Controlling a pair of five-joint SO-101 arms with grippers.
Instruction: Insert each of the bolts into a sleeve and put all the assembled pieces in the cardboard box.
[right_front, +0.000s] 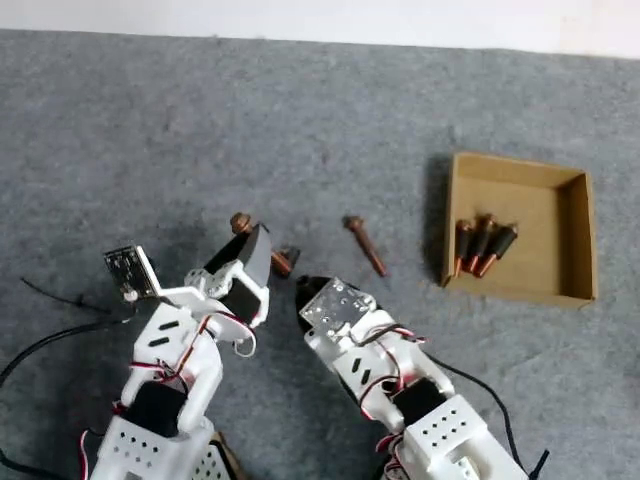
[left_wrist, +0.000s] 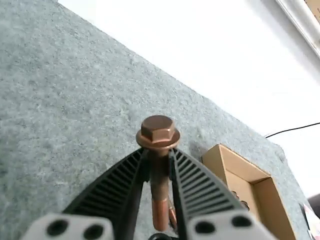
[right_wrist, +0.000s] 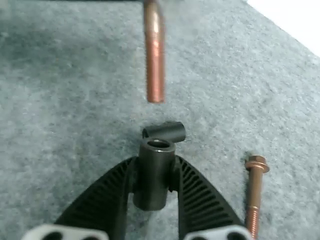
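Right gripper (right_wrist: 154, 165) is being used to pinch a black sleeve (right_wrist: 152, 187) upright; copper bolt (left_wrist: 159, 132) is being clamped by the left gripper (left_wrist: 158, 155).

We see one copper, hex-headed bolt (left_wrist: 159, 135) clamped by its shank in the left claw (left_wrist: 159, 155), head out past the fingertips. A black sleeve (right_wrist: 151, 185) is gripped in the right claw (right_wrist: 152, 167) with its open bore facing the bolt's free end, the two apart. A second sleeve (right_wrist: 165, 131) lies on its side just beyond it. A second bolt (right_front: 366, 245) lies flat mid-table (right_front: 150, 130). Near the table's right edge sits the open cardboard box (right_front: 520, 292). Three assembled pieces (right_front: 482, 246) lie side by side by its left wall.
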